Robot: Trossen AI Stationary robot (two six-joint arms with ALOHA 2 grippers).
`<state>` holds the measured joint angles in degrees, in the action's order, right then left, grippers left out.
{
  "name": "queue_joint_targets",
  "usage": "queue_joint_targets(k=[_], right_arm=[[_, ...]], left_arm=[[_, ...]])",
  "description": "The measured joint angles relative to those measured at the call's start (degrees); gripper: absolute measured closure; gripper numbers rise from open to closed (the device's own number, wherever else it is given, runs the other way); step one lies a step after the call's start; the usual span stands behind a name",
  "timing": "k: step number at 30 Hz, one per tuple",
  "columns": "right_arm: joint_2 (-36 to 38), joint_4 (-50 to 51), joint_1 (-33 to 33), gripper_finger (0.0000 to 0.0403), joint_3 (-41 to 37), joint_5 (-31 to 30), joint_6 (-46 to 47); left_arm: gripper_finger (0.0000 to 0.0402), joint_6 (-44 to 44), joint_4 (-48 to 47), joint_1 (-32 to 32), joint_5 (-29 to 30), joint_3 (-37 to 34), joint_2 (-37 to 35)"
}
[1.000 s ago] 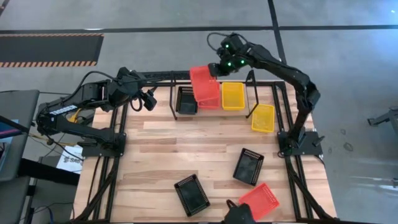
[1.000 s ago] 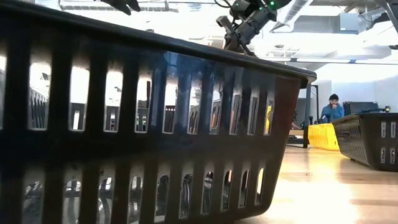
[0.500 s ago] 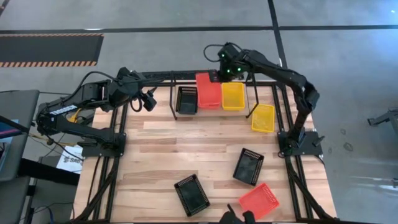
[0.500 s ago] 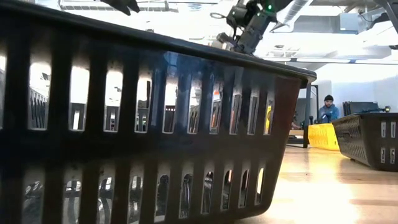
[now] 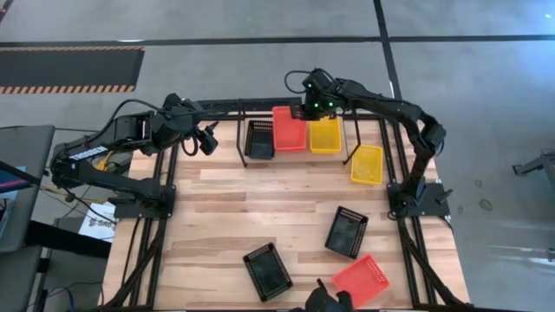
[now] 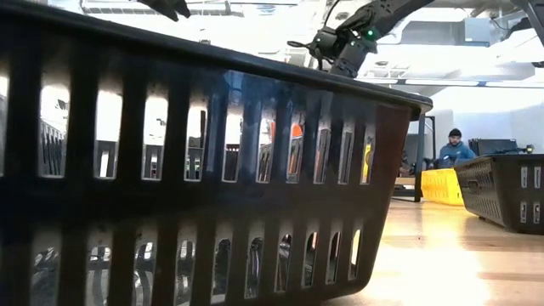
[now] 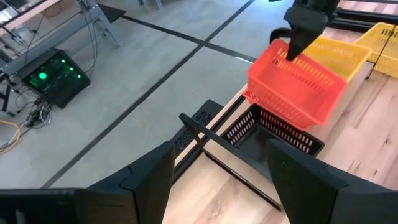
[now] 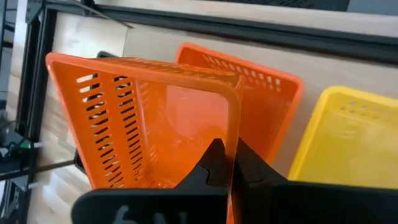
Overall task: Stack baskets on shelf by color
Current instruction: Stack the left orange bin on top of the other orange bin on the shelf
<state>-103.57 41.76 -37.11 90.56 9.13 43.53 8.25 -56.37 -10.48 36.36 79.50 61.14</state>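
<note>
My right gripper is shut on a red basket over the middle of the shelf. The right wrist view shows a second red basket under it. A black basket sits on the shelf to its left, a yellow basket to its right. Off the table's far left corner my left gripper hangs open, holding nothing. Loose on the table lie two black baskets and a red one. Another yellow basket lies by the shelf's right post. My right gripper pinches the rim of one wall of the red basket near its far right corner, one finger inside the basket and one outside. The fingers slant down from the right. The basket hangs tilted over the other red basket; whether they touch, I cannot tell.
A black tube frame runs along the table's far edge behind the shelf. One black basket stands right before the low camera and blocks most of that view. A person sits far off in the room.
My right gripper has come down toward the shelf with the red basket and has rolled at the wrist. The basket, earlier held high, steeply tipped and skewed, now hangs lower, lined up with the shelf's baskets.
</note>
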Motion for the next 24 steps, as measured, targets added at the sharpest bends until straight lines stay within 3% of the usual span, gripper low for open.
queue_joint_targets(k=[15,24], right_arm=[[0.04,5.68,0.09,0.0399,0.11,-4.07,0.13],[0.04,5.5,1.14,0.0336,0.11,-4.93,-5.63]], left_arm=[[0.016,0.79,0.47,0.0,0.04,0.0,0.0],[0.016,0.81,0.52,0.01,0.04,0.0,0.0]])
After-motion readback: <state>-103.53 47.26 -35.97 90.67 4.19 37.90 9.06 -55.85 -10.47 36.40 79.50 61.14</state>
